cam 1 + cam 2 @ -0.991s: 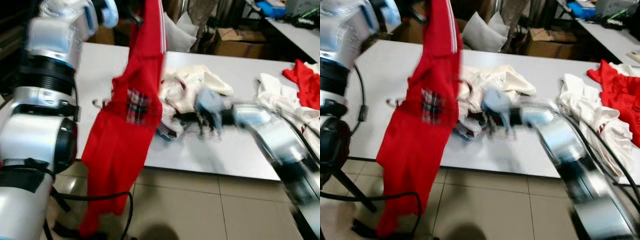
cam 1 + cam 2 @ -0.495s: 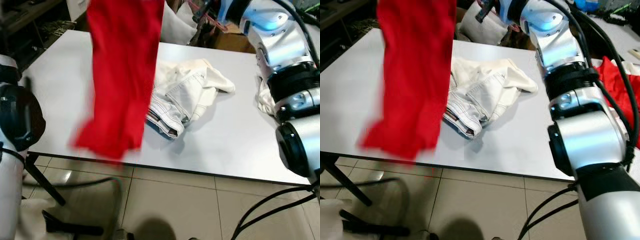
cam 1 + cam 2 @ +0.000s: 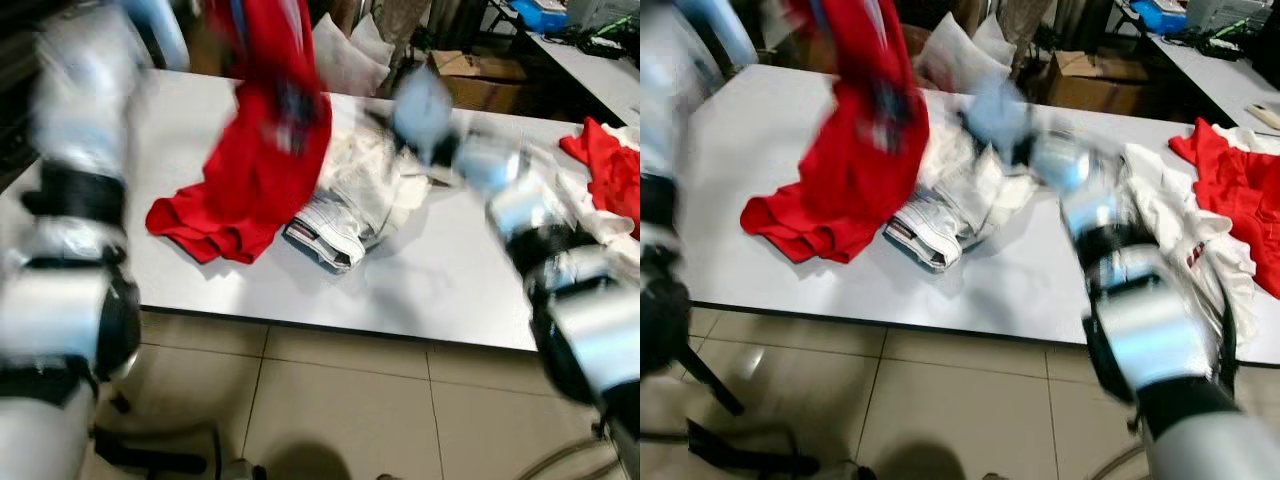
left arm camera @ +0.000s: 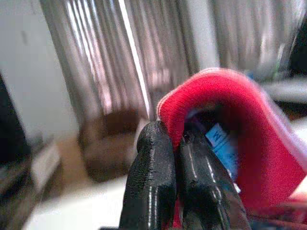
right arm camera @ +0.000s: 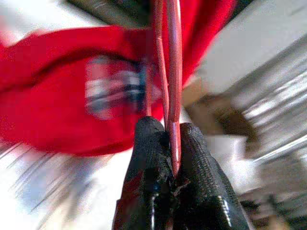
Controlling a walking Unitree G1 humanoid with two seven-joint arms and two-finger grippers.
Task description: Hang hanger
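Up close in the wrist views, the left gripper (image 4: 173, 143) has its glossy black fingers pinched tight on the ribbed collar of a red garment (image 3: 262, 160), a blue label tucked inside the fold. The right gripper (image 5: 168, 139) is clamped on a thin red wire hanger (image 5: 170, 81), a slim rod running straight up between the pads, with the red fabric and a plaid patch blurred behind it. From the head views, both silver arms are smeared with motion over a smooth white table (image 3: 440, 280); the soft red cloth hangs with its lower end pooled on the tabletop, right beside crumpled white jeans (image 3: 350, 205). Farther right sits another red and white clothes pile (image 3: 1225, 200).
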